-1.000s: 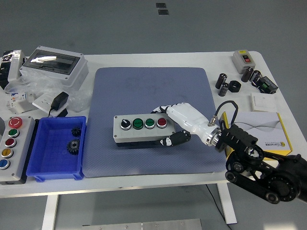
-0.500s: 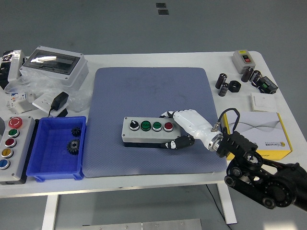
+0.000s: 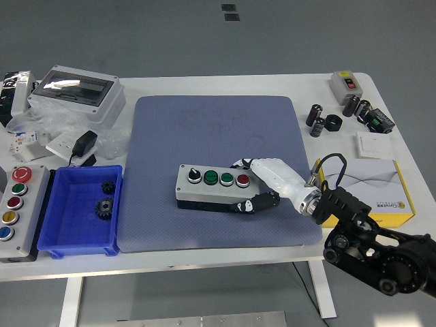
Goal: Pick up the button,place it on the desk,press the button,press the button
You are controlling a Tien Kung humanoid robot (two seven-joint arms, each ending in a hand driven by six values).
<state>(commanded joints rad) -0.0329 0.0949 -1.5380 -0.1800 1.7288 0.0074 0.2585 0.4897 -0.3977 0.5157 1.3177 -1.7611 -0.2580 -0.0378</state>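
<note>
Right hand (image 3: 262,185) clamped on four-button control box (image 3: 214,187), right end, mat (image 3: 204,122) centre toward 5 o'clock; rigid, likely light, smooth plastic; best gripped across short end.

Robotics lab or electrical workshop bench. White table (image 3: 204,85) on grey floor (image 3: 136,34), blue mat (image 3: 218,122) as work surface. Electrical parts around it: grey enclosure (image 3: 76,92), button panel (image 3: 17,211), capacitors (image 3: 327,117), wall switch (image 3: 374,144). Blue bin (image 3: 51,235) holds gears (image 3: 104,208). Bagged parts (image 3: 30,133) at left.
</note>
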